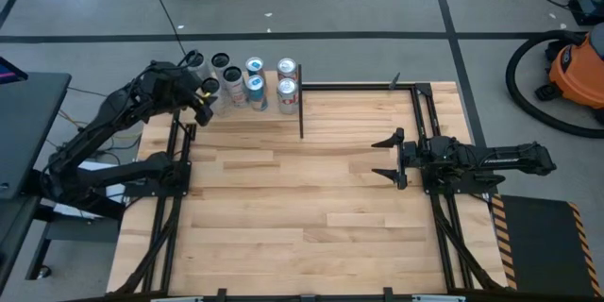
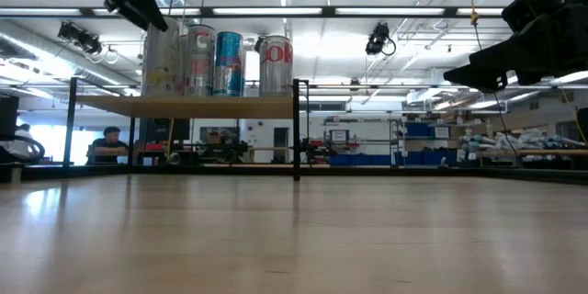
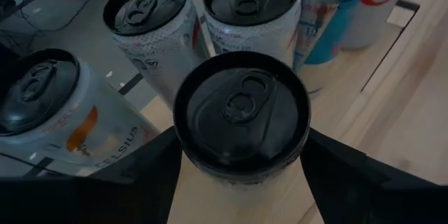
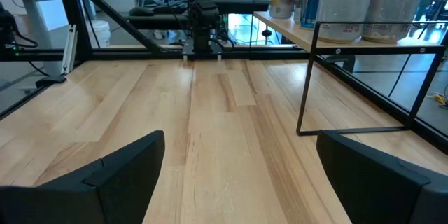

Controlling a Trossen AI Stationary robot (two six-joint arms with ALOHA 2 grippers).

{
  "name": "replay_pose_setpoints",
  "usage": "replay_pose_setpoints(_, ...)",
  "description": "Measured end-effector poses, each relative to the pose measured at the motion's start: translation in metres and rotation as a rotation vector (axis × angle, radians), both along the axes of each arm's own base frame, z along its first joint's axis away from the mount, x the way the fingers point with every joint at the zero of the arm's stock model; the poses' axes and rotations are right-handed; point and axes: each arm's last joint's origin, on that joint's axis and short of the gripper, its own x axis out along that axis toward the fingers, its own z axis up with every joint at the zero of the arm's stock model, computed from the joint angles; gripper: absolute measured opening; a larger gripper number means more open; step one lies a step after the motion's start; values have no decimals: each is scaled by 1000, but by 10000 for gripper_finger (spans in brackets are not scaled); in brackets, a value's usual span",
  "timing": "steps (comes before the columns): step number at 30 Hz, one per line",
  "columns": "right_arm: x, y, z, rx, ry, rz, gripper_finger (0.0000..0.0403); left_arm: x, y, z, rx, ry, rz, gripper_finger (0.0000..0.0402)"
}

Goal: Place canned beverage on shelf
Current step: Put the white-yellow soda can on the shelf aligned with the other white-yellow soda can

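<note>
At the table's far left corner, the shelf [image 1: 247, 113], a pale wood panel on thin black rods, carries a cluster of tall cans. The left gripper [image 1: 201, 104] reaches in over its near left edge, its dark fingers [image 3: 150, 164] flanking a black-lidded can [image 3: 241, 115] on both sides; the left wrist view shows them close against its wall, though whether they press it cannot be told. That view alone shows the round pull-tab lids and three white-labelled neighbours crowding close. The low view adds that the shelf stands raised above the planked tabletop [image 1: 311, 208], with cans upright in a row. The right gripper [image 1: 389, 159] hovers well apart at the table's right side, fingers spread wide, with bare wood between it and the shelf.
</note>
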Motion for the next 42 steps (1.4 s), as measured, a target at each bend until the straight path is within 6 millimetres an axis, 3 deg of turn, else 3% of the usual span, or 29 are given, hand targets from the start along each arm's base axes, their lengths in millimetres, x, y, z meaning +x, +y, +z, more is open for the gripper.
replay_pose_setpoints(6, 0, 0, 0, 0, 0, 0, 383, -6, -5, 19, 43, -11, -12, 272)
replay_pose_setpoints(12, 0, 0, 0, 0, 0, 0, 383, -10, -9, 12, -18, 79, -28, 272)
replay_pose_setpoints(25, 0, 0, 0, 0, 0, 0, 383, -12, -9, 12, 35, 161, -93, 272)
replay_pose_setpoints(33, 0, 0, 0, 0, 0, 0, 383, -24, -2, 13, 35, 163, -8, 272)
replay_pose_setpoints(42, 0, 0, 0, 0, 0, 0, 383, -37, -12, 19, 45, 75, -43, 272)
